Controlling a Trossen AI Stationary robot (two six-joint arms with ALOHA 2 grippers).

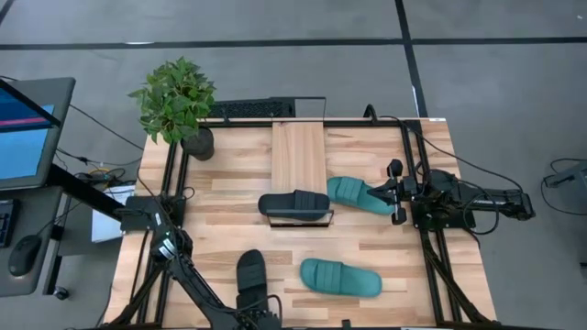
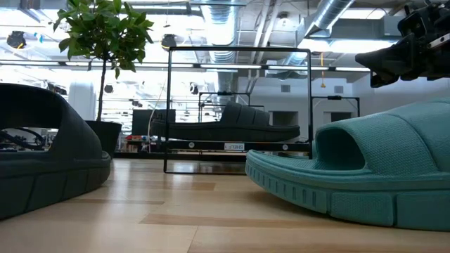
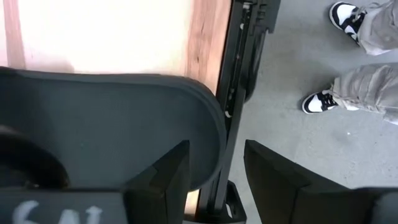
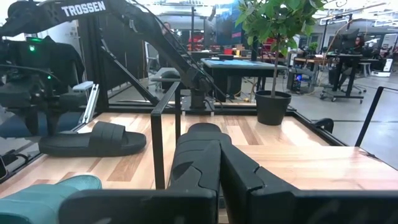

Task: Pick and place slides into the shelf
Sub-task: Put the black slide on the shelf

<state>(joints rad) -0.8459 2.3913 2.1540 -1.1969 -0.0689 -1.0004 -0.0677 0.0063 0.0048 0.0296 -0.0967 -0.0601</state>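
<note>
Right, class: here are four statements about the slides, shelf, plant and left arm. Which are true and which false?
1. A black slide lies across one end of the shelf. True.
2. Both teal slides are on the shelf. False: one teal slide and the second teal slide lie on the table.
3. A plant stands at a corner of the table. True.
4. The left tool is clamped on a slide. False: it is open, with the other black slide beside one finger, not between them.
</note>
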